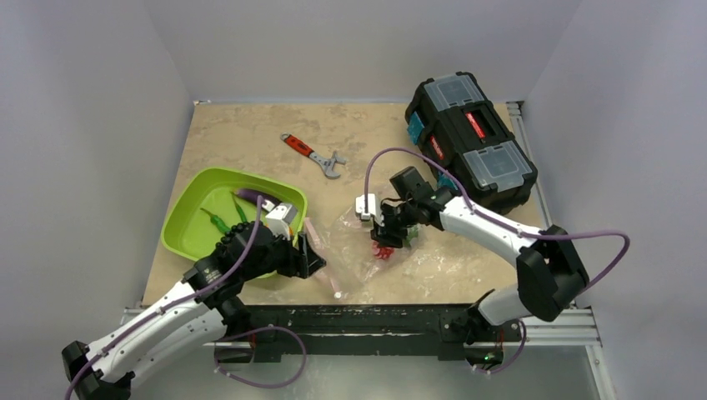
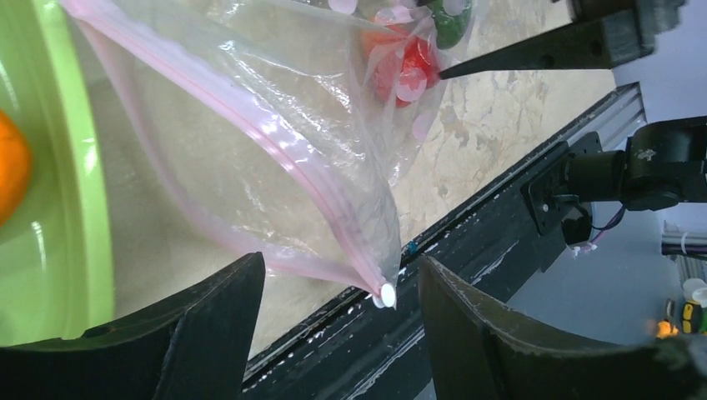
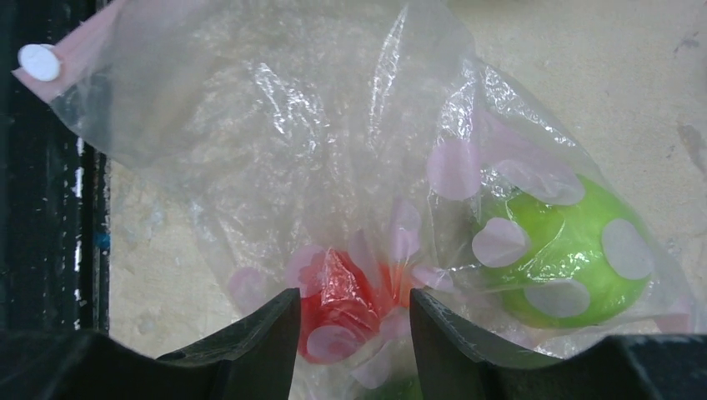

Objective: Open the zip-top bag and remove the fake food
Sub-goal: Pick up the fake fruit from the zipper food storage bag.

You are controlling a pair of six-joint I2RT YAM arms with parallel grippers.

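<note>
The zip-top bag (image 1: pixel 354 250) lies crumpled at the table's front middle, its pink zip strip (image 2: pixel 275 142) parted. My left gripper (image 2: pixel 342 287) is open. The strip's end with a white slider (image 2: pixel 386 294) is beyond its fingers, touching neither. My right gripper (image 3: pixel 350 317) is half open over the bag's far end and a red piece (image 3: pixel 342 312) inside the plastic. A green round piece (image 3: pixel 567 258) sits in the bag beside it. Green pods (image 1: pixel 221 221) and a purple eggplant (image 1: pixel 248 195) lie in the green tray (image 1: pixel 188 212). An orange fruit (image 2: pixel 8 175) shows in the tray.
A red-handled wrench (image 1: pixel 313 154) lies behind the bag. A black toolbox (image 1: pixel 471 137) stands at the back right, close to my right arm. The table's front edge and black rail (image 2: pixel 467 242) run just beneath my left gripper.
</note>
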